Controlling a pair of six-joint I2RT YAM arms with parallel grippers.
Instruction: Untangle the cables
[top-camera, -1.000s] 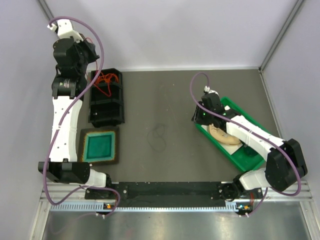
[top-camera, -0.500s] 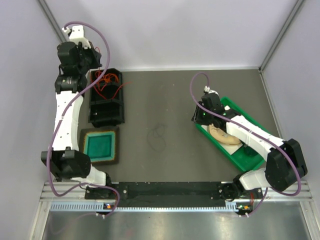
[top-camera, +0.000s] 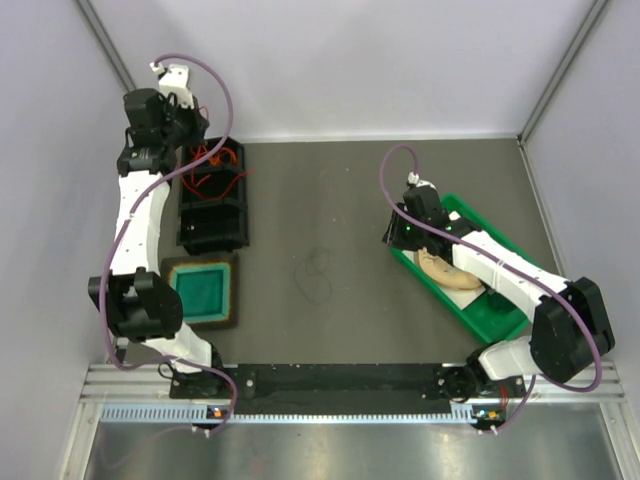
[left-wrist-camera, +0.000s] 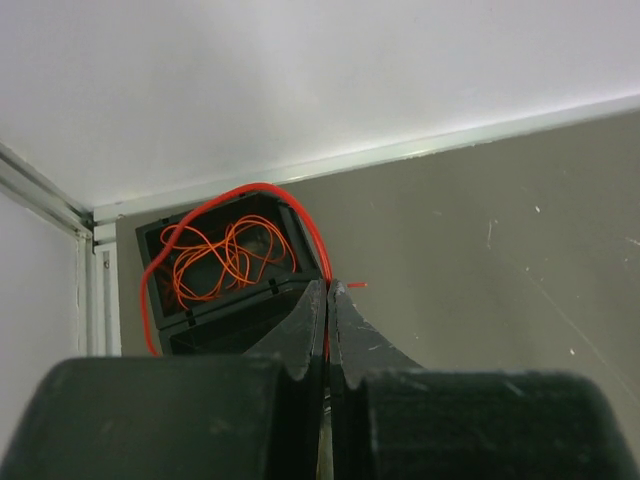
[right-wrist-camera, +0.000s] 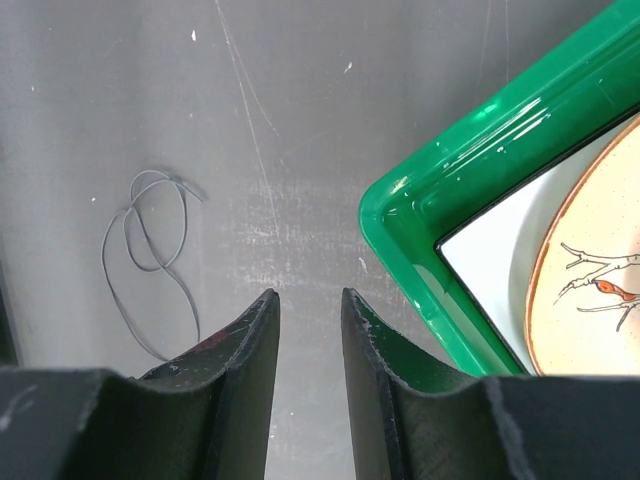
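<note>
A tangle of orange-red cables lies in the far compartment of a black bin; it also shows in the top view. My left gripper is shut on one orange-red cable, which arcs up out of the bin to my jaws. It is raised above the bin's far left corner. A thin dark cable lies in loose loops on the table's middle, also in the right wrist view. My right gripper is open and empty, above the table by the green tray's corner.
A green tray with a beige plate sits at the right, its corner in the right wrist view. A teal-lined square tray lies near the left. Grey walls close the back and sides.
My left gripper has moved down and to the right over the bin's far end, drawing the orange-red cable with it. The right arm has not moved.
</note>
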